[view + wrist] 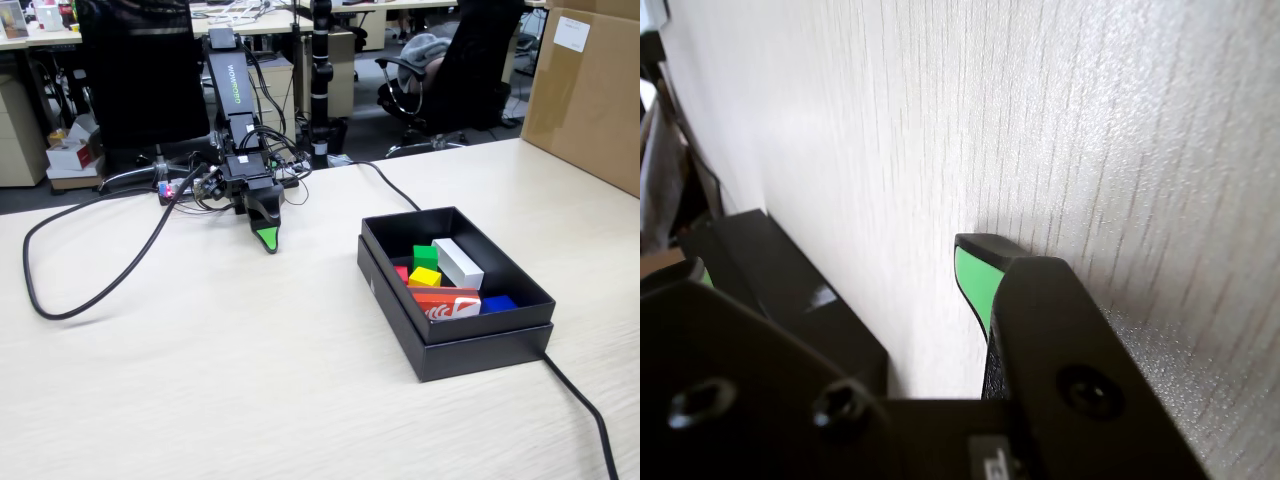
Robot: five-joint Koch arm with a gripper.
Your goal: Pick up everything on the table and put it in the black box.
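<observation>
The black box [470, 345] stands on the table [200, 390] at the right in the fixed view. Inside it lie the green cube [425, 256], the yellow cube [424, 276] and the red cube [402, 272], which is partly hidden behind the box wall. My gripper [267, 241] hangs tip-down just above the table, well left of the box, holding nothing. In the wrist view the gripper [835, 275] is open: bare table shows between the green-padded fingertip [973, 280] and the other jaw at the left edge. The black box's [790, 300] corner shows there too.
The box also holds a long white block [458, 262], an orange-red packet [447, 303] and a blue piece [497, 303]. A black cable [90, 290] loops across the table's left side. Another cable [585, 410] runs past the box. A brown carton [585, 90] stands at the far right.
</observation>
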